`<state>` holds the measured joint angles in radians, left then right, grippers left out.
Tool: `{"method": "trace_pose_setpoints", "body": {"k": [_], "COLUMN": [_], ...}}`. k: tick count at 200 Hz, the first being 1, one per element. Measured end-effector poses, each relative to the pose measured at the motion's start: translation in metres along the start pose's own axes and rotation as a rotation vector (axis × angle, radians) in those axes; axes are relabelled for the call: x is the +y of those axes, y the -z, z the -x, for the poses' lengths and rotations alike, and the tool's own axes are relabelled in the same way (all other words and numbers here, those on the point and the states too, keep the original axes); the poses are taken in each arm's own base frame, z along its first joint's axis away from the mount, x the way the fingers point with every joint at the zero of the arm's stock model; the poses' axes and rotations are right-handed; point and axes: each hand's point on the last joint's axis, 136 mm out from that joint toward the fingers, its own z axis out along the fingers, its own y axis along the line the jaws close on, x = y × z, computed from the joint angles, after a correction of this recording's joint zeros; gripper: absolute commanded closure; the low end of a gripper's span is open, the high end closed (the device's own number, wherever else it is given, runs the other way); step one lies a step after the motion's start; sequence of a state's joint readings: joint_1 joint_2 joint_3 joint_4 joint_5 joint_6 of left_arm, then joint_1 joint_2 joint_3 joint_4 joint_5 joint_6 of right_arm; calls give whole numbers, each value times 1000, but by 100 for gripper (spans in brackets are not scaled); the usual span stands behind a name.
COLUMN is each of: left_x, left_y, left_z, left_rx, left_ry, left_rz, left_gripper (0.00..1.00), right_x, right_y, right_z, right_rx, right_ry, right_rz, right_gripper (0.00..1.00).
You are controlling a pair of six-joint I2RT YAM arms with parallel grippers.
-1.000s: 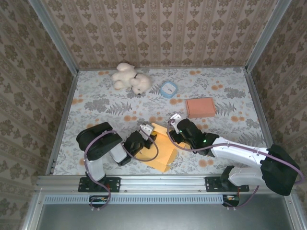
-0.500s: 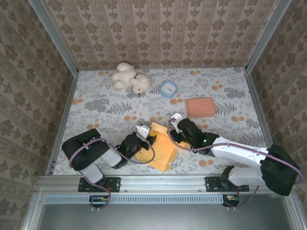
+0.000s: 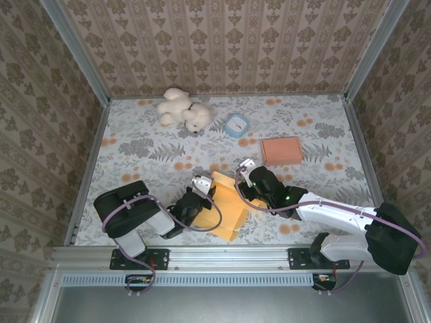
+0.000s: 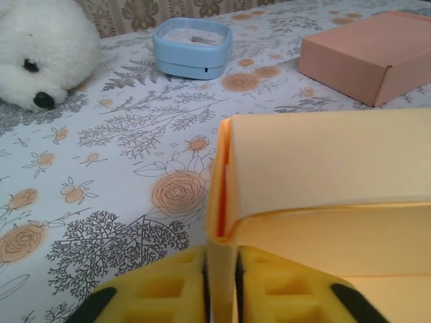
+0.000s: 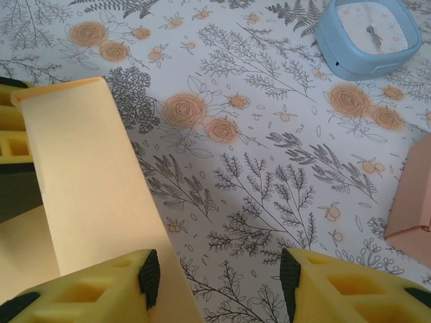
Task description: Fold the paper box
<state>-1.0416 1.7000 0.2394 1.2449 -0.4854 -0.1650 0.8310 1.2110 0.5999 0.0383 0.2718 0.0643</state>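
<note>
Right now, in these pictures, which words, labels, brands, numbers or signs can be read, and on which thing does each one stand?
No text can be read in any view.
The small blue square clock has tiny marks around its dial, too small to read as numbers.
Nothing printed shows on the visible faces of the yellow paper box or the flat pink cardboard box.

L arm black bulky joint housings, silver-grey link, R arm white link btwn black joints, small green LED, thin purple cables looping along both, L gripper & R gripper w/ yellow pads, square recesses, black backing, black base mounts
</note>
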Motion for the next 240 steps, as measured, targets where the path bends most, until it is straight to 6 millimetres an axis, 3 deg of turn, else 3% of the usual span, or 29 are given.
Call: {"method": "trace_pose_setpoints", "body": {"k": [70, 140, 186, 207, 240], "left_x": [21, 22, 20, 17, 19], "left_y": [-3, -6, -5, -9, -17], "left_z": [-1, -2, 6, 13, 21], "left_rx": [-20, -4, -27, -43, -62], "left_ry": [52, 29, 15, -2, -25], "left_rz": [165, 176, 166, 165, 210], "left_gripper": [90, 64, 62, 65, 89], "right_x": [-1, 3, 4, 5, 5], "right_y": [-1, -1, -4, -4, -4], "right_z": [-1, -4, -5, -6, -5], "right_rx": [-2, 5, 9, 11, 7], "right_ry": [-18, -21, -21, -21, -22], "right_rz": [-1, 17, 20, 24, 27], "right_gripper": [47, 47, 47, 47, 47]}}
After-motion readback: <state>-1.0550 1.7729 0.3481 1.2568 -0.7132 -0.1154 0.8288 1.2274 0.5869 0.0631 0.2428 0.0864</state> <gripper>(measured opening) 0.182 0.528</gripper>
